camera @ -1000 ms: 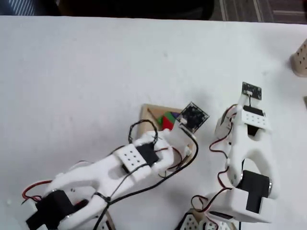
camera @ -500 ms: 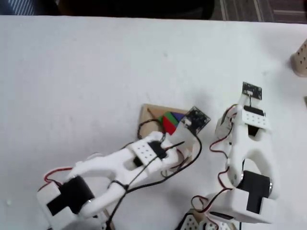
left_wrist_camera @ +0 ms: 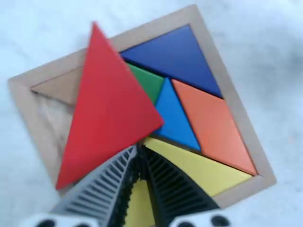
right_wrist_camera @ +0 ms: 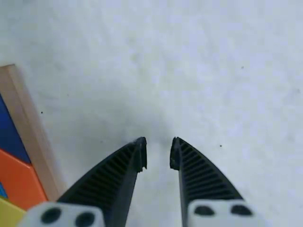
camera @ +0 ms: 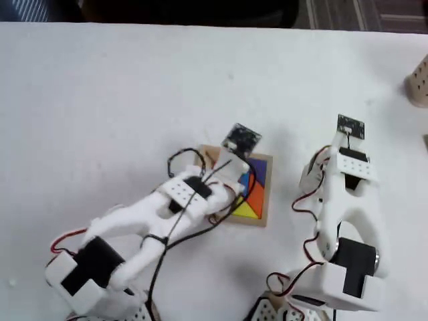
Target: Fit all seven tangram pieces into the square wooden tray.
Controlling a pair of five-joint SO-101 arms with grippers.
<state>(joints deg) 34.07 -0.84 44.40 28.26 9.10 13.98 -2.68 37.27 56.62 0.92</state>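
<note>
The square wooden tray [left_wrist_camera: 228, 94] holds a dark blue triangle [left_wrist_camera: 175, 56], a green piece [left_wrist_camera: 147, 81], a light blue triangle [left_wrist_camera: 174, 118], an orange piece [left_wrist_camera: 213, 127] and a yellow triangle [left_wrist_camera: 199, 165]. My left gripper [left_wrist_camera: 140, 150] is shut on the big red triangle [left_wrist_camera: 106, 109]. That triangle is tilted above the tray's bare wooden corner [left_wrist_camera: 52, 90] and overlaps the rim. In the high view the left arm [camera: 194, 194] covers the tray's [camera: 265, 200] left part. My right gripper [right_wrist_camera: 157, 153] is open above bare table, beside the tray's rim [right_wrist_camera: 28, 123].
The right arm [camera: 344, 200] stands folded to the right of the tray. A pale wooden object [camera: 419, 83] sits at the table's right edge. The white table stretches wide behind and left of the tray, up to its far edge [camera: 200, 23].
The left arm has swung leftward over the tray, uncovering the tray's right side and its coloured pieces. The right arm has not moved.
</note>
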